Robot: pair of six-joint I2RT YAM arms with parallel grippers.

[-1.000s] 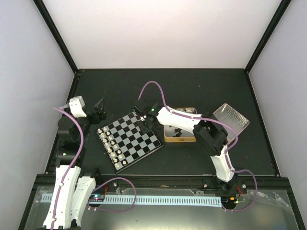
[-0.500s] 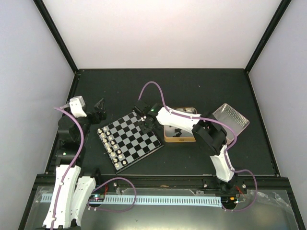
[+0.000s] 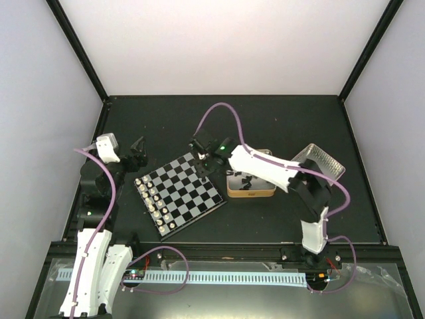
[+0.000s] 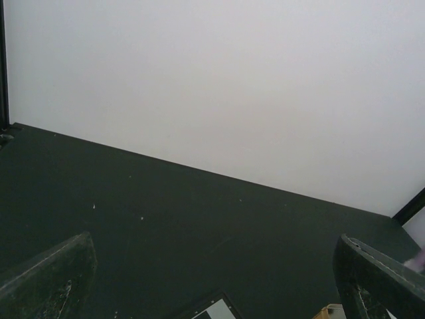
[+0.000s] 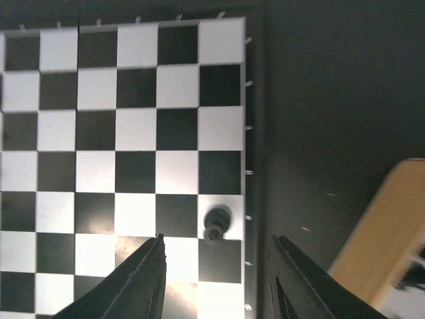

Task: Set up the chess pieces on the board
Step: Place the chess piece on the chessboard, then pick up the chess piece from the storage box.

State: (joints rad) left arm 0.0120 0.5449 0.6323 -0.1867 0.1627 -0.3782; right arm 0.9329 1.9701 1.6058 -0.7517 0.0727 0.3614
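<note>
The right pincer (image 3: 202, 163) is hovering over the edge of the board (image 3: 182, 193) that faces the tin (image 3: 251, 191), parted and gripping nothing. One black piece (image 5: 216, 224) is standing on a pale edge square, just ahead of the gap between the fingers and touching neither. What look like more dark pieces are lying in the tin, just to this arm's right, so I reckon it is the nearer arm. The left pincer (image 3: 138, 151) is hanging wide open off the board's far-left corner.

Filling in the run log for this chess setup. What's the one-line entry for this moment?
right gripper: open over board edge | black piece: standing on pale edge square, ungripped | left gripper: open, beside board
</note>
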